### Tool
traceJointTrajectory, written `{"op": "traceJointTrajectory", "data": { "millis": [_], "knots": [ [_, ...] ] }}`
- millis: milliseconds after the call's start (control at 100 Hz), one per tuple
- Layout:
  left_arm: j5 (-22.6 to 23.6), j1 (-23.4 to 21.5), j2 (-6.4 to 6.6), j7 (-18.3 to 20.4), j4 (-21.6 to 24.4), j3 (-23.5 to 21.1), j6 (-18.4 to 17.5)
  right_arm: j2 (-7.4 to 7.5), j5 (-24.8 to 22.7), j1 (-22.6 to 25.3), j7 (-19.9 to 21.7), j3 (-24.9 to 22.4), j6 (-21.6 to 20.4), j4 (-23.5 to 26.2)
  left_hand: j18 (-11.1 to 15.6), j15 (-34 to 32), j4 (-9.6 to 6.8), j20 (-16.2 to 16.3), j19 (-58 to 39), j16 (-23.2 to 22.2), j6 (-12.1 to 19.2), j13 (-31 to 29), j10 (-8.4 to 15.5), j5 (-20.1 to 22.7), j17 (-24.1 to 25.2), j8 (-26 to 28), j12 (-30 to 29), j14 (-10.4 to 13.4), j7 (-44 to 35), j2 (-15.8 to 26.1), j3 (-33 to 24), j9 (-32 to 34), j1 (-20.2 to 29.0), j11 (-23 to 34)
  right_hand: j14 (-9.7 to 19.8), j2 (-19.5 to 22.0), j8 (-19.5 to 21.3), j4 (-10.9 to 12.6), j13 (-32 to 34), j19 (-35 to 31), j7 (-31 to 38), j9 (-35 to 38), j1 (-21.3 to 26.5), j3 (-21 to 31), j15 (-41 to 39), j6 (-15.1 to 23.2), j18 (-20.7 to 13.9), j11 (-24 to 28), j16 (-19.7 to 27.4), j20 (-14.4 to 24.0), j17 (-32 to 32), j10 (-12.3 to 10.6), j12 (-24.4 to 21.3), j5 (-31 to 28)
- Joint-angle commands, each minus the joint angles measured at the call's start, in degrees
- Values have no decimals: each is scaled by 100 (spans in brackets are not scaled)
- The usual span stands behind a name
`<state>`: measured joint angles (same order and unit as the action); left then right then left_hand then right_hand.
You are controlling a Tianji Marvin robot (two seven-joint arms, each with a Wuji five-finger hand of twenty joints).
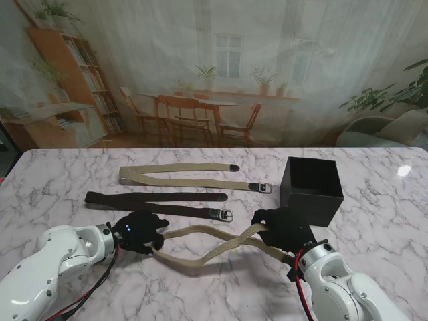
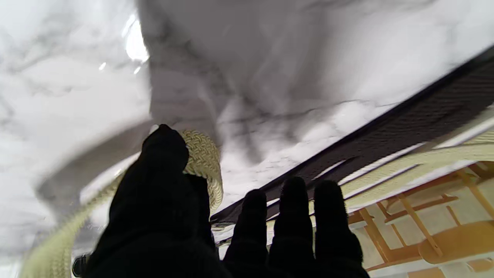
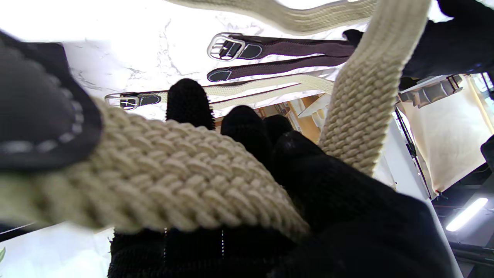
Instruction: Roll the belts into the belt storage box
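Nearest the stand camera, the right robot hand (image 1: 284, 229) is closed around one end of a woven beige belt (image 1: 221, 244); the right wrist view confirms this, with the braid (image 3: 162, 185) lying across the black-gloved fingers (image 3: 247, 131) and a dark leather tip at that end. The left robot hand (image 1: 140, 231) holds the same belt at its middle fold: its wrist view shows the thumb (image 2: 164, 154) pressed against a curled loop of braid (image 2: 204, 166), while three fingers stay extended and apart from it. Between the two hands the belt sags in two strands that cross over the marble tabletop (image 1: 200, 287).

Only the stand view shows the belt storage box (image 1: 311, 190), a black open-topped cube just beyond the right robot hand, nothing visible inside it. Farther from me lie a dark brown belt (image 1: 157, 200) and a second beige belt (image 1: 190, 175), each folded double, the beige one's buckle end close beside the box. The stand view and the right wrist view make out their metal buckles (image 3: 225, 46); the left wrist view catches only blurred lengths of both straps.
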<state>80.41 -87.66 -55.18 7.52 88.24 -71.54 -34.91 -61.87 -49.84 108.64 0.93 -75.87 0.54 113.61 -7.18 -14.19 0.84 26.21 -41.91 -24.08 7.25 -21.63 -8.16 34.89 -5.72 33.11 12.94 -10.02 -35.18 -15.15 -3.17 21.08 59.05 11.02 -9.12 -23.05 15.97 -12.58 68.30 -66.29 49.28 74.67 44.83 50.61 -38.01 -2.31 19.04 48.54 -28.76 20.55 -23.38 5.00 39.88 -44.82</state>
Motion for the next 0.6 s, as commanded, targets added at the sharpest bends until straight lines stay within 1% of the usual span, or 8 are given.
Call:
{"op": "traceJointTrajectory", "data": {
  "millis": [0, 200, 360, 510, 590],
  "knots": [
    [176, -220, 92, 53, -4, -187, 52, -3, -53, 99, -4, -57, 33, 35, 8, -136, -30, 92, -144, -56, -471, -158, 11, 718, 1, 158, 88, 39, -686, 29, 64, 148, 279, 115, 8, 135, 57, -31, 134, -75, 117, 237, 414, 211, -69, -32, -38, -7, 27, -9, 45, 11, -12, -220],
    [596, -847, 91, -138, 314, -929, 191, 2, -67, 149, 40, -85, 151, -25, -85, -131, -25, 119, -167, -78, -670, -199, 9, 927, 22, 132, 165, -8, -825, 96, 155, 336, 67, 147, -24, 125, 57, -26, 154, -71, 123, 251, 434, 224, -89, -77, -32, 29, 16, -11, 54, 25, 6, -231],
    [921, -1329, 92, -292, 528, -1399, 309, 71, -129, 72, 506, -60, 280, -127, -155, -91, -18, 137, -140, -92, -739, -251, 51, 1146, 46, 55, 212, -23, -810, 219, 243, 533, -176, 115, 12, 160, 94, -26, 161, -71, 145, 245, 442, 204, -140, -58, -68, 111, -7, -12, 57, 7, 56, -244],
    [1258, -1623, 110, -459, 595, -1640, 526, 125, -146, -99, 838, 52, 416, -327, -191, -58, -15, 163, -119, -108, -830, -314, 80, 1379, 34, -24, 245, -20, -642, 364, 337, 656, -530, 72, 31, 200, 128, -20, 120, -57, 141, 202, 453, 148, -128, 4, -75, 106, -3, -18, 81, -3, 63, -239],
    [1382, -1722, 113, -566, 573, -1739, 708, 149, -176, -196, 985, 112, 505, -440, -230, -39, -3, 184, -101, -122, -921, -336, 92, 1503, 33, -56, 259, -17, -485, 561, 352, 692, -725, 44, 33, 219, 145, -10, 101, -50, 132, 188, 466, 123, -114, 8, -76, 99, 2, -21, 88, -3, 64, -236]
  ]
}}
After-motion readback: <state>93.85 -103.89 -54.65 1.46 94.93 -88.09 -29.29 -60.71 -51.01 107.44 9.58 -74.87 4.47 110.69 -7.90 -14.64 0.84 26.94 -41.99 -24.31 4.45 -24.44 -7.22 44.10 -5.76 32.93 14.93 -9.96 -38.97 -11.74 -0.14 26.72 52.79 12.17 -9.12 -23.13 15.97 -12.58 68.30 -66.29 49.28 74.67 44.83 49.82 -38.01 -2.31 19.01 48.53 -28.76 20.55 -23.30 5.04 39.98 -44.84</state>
